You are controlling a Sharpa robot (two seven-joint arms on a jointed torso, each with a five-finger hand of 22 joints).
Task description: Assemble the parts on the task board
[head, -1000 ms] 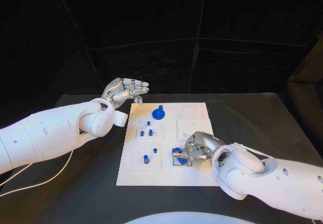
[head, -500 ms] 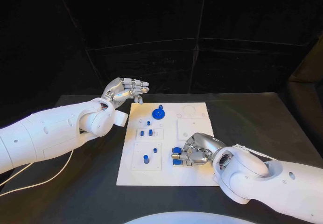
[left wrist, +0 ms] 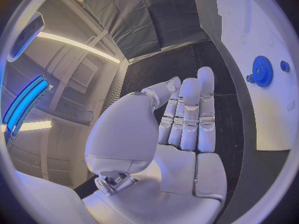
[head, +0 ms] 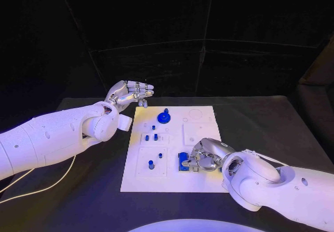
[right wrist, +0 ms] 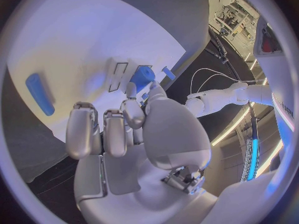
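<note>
On the table: a white task board [head: 174,181] lies in the middle of the black table [head: 264,125], with its long side going away from the robot.
Far part of the board: a blue gear [head: 163,117] stands here; it shows also in the left wrist view [left wrist: 262,71], with a small blue peg [left wrist: 284,65] just beside it.
Middle of the board: two short blue pegs [head: 151,137] stand in a small oblong plate, and one more small blue piece [head: 154,127] is a little farther.
Near left part of the board: a square plate holds a blue peg [head: 151,166] and a smaller blue piece [head: 160,155].
Near right part of the board: a long blue block [head: 183,160] is here, just beside the right robot hand.
Right robot hand [head: 202,155]: it is low over the near right part of the board, fingers curled in. In the right wrist view the fingertips [right wrist: 132,112] are at a blue part [right wrist: 142,76]; I cannot tell if they hold it.
Blue bar [right wrist: 39,93]: it lies flat on the white board, well apart from the right fingers.
Left robot hand [head: 129,93]: it is raised beyond the far left corner of the board, apart from all parts. The fingers [left wrist: 187,115] are bent in toward the palm, with nothing in them.
</note>
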